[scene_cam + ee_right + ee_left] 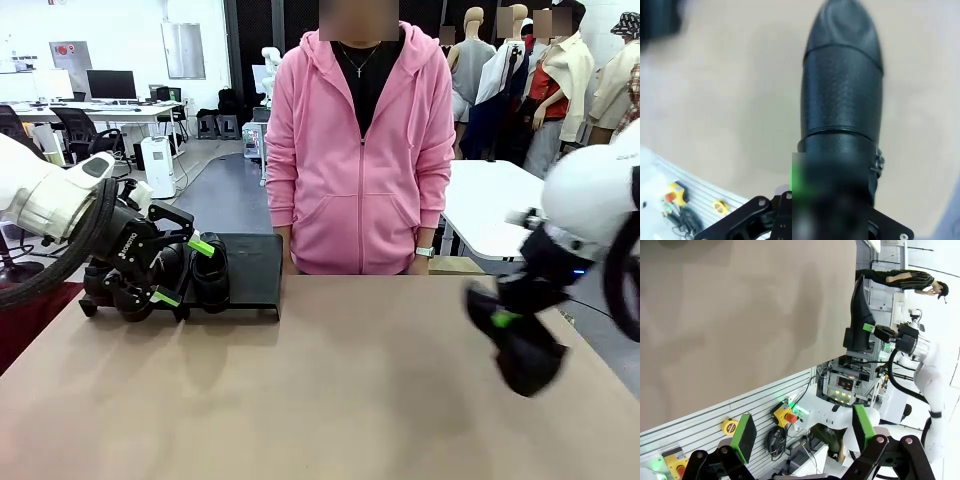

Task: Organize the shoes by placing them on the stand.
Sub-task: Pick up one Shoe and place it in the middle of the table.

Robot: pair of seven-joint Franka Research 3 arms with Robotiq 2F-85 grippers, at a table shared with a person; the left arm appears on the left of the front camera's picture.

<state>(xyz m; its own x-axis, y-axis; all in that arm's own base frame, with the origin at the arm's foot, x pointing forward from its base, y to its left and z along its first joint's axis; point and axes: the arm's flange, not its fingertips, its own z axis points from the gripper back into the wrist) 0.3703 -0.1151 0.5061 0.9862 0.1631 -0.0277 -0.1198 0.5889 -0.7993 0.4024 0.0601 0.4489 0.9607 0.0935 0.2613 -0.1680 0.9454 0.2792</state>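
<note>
Front view first: the right gripper (508,322) hangs above the table (350,400) at about four o'clock, clamped on a black shoe (520,350) with its toe pointing away, lifted clear, I judge, so it can be carried across. Over at nine o'clock the stand (250,272) sits at the table's far left edge with other shoes (205,272) already on it. The left gripper (182,270), jaws spread wide and holding nothing, hovers right in front of that stand, and may block the way in. A person in a pink hoodie (360,150) stands at twelve o'clock behind the table.

Left wrist view: its green pads (744,436) stand far apart with bare tabletop beyond them, and at two o'clock the other arm carries the shoe (860,315).

Right wrist view: the shoe (842,90) runs from the fingers up toward twelve o'clock, toe away, over plain table (715,100).
</note>
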